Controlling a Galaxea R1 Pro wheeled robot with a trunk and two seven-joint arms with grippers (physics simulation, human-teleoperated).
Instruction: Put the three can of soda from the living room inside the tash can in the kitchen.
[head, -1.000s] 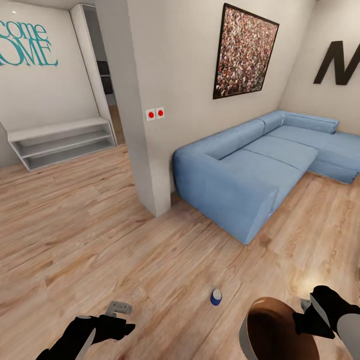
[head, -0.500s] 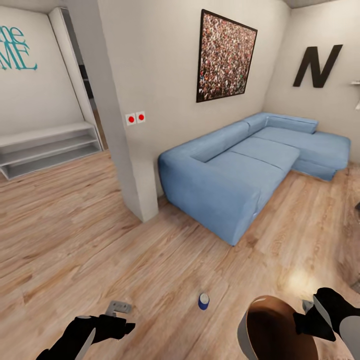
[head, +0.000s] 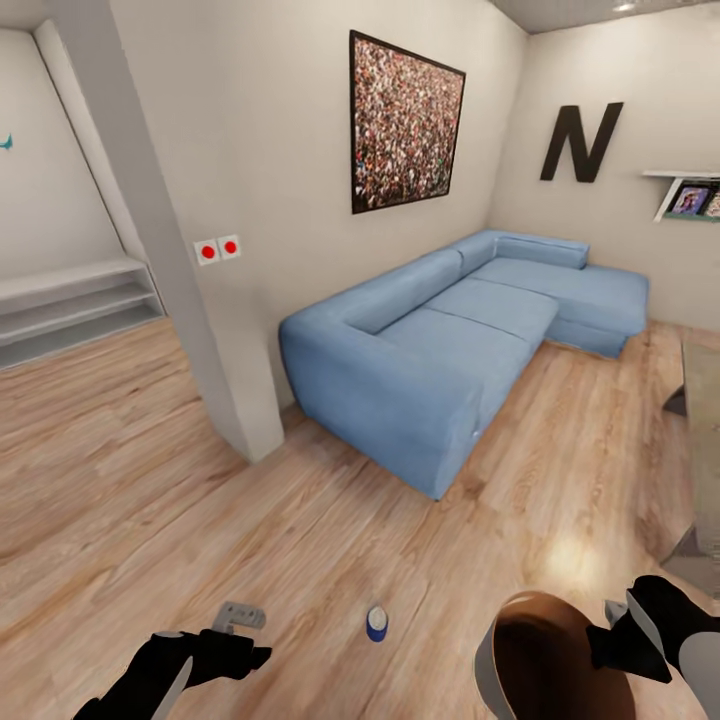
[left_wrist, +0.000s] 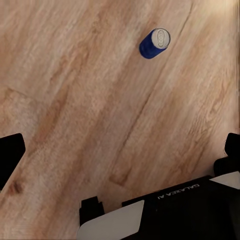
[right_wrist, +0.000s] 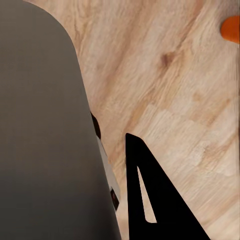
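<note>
The robot stands on the light wood floor (head: 150, 480) of the living room, facing the long blue sectional sofa (head: 450, 340) that runs along the wall under a framed speckled picture (head: 403, 125) and a black letter N (head: 580, 140).

The right gripper (head: 612, 630) clamps the rim of the tash can (head: 550, 665), which hangs upright at the lower right of the head view, its open mouth turned up and its glossy brown inside showing. In the right wrist view its grey wall (right_wrist: 45, 130) lies against 1 dark finger (right_wrist: 150, 200), and the edge of 1 orange can of soda (right_wrist: 231, 28) shows on the floor beyond.

The left gripper (head: 238, 618) hovers low over the floor, jaws spread wide with nothing between them.

A small blue can (head: 376, 623) stands upright on the floor between the 2 arms, its long axis vertical and its grey top up (left_wrist: 154, 43).
</note>
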